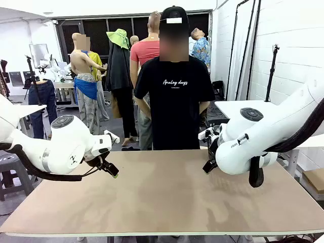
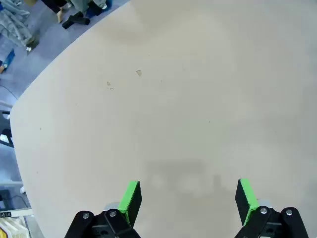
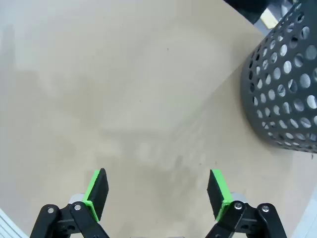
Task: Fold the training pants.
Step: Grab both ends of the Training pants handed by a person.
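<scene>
Beige matte tabletop (image 1: 167, 197) lies bare under both arms; where the light grey jersey training pants are, I cannot tell. Left gripper (image 2: 187, 187) and right gripper (image 3: 158, 176) hang wide open, holding nothing. Reaching out, the right arm may knock the dark perforated basket (image 3: 287, 84) near it.

White wall (image 1: 293, 50), dark back windows (image 1: 96, 30), tan table (image 1: 167, 202).
</scene>
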### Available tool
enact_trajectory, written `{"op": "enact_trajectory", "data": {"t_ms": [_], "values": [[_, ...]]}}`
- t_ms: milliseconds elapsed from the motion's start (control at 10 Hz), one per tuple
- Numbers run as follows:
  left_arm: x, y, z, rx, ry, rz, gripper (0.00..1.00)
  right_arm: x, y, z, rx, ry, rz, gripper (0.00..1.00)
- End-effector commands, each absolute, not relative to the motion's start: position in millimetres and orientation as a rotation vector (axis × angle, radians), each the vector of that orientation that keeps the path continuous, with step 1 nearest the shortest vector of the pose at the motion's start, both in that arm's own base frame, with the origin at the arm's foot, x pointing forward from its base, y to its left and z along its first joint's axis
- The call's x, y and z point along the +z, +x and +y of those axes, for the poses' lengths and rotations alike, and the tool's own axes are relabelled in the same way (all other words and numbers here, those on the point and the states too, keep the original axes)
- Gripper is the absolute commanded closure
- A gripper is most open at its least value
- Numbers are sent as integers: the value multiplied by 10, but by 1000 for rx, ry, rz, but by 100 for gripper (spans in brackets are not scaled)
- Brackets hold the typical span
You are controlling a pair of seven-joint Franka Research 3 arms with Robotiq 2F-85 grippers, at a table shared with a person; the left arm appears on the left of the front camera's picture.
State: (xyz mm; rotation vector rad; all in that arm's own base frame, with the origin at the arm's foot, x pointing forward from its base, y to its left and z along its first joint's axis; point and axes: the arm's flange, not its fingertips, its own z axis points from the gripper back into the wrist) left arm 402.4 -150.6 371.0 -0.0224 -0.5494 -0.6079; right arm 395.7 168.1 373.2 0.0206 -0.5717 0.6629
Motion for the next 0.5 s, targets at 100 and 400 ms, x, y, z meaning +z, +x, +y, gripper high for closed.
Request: {"op": "enact_trajectory", "data": {"t_ms": [100, 400], "values": [[3710, 4024, -1507, -608, -22, -550, 0, 3732, 3957, 1681, 663, 21, -572, 0], [3710, 4024, -1507, -608, -22, -550, 0, 3732, 3957, 1681, 663, 21, -572, 0]]}}
